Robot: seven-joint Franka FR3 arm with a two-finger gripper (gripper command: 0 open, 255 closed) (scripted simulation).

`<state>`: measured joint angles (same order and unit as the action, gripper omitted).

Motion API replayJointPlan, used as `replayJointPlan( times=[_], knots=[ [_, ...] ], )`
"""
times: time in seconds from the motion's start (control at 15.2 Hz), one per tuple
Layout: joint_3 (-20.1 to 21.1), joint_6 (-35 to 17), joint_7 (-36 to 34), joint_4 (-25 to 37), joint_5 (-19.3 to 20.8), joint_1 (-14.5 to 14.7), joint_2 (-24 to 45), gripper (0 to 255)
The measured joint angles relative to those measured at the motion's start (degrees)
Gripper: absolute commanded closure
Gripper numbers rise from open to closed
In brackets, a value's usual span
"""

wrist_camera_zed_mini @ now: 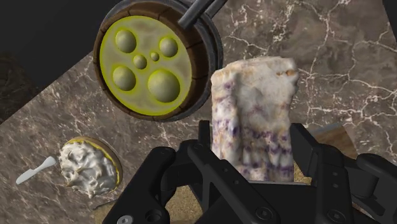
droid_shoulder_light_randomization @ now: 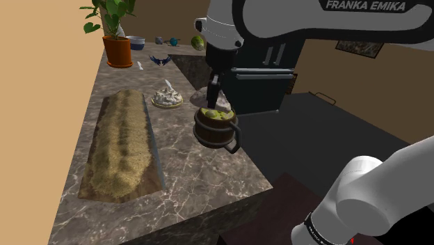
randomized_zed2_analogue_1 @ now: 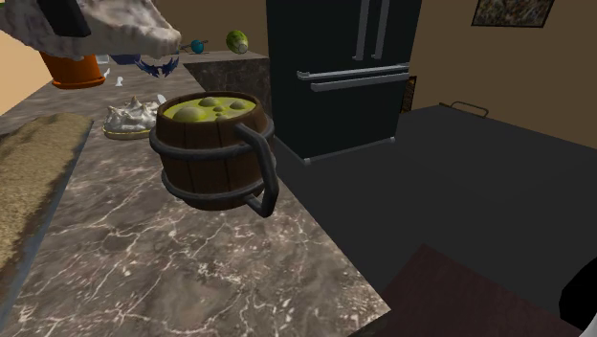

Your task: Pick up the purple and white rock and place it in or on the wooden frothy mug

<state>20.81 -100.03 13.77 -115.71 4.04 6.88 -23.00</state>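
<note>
The purple and white rock (wrist_camera_zed_mini: 254,114) lies roughly level between my gripper's (wrist_camera_zed_mini: 254,147) black fingers, which are shut on it. In the second exterior view the rock (randomized_zed2_analogue_1: 124,29) hangs in the air above and to the left of the wooden mug (randomized_zed2_analogue_1: 212,148). The mug (wrist_camera_zed_mini: 156,63) is a dark barrel shape with metal bands, a handle and yellow-green froth with bubbles. It stands upright on the marble counter (droid_shoulder_light_randomization: 188,174). In the shoulder view my gripper (droid_shoulder_light_randomization: 212,96) hovers just over the far rim of the mug (droid_shoulder_light_randomization: 217,129).
A small plate of white cream (droid_shoulder_light_randomization: 167,97) sits beyond the mug. A long tray of sandy material (droid_shoulder_light_randomization: 122,143) lies along the counter's left. A potted plant (droid_shoulder_light_randomization: 117,42) and small items stand at the back. A black fridge (randomized_zed2_analogue_1: 344,67) stands past the counter's edge.
</note>
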Motion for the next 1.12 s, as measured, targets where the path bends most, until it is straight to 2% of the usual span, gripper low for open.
replayJointPlan(
  times=[0.59, 1.12],
  knots=[
    [-8.87, -2.50, 12.02, 1.05, 2.25, -4.24, 2.12, 255],
    [-9.33, -8.43, 12.02, -5.23, 2.45, -4.37, 1.72, 255]
  ],
)
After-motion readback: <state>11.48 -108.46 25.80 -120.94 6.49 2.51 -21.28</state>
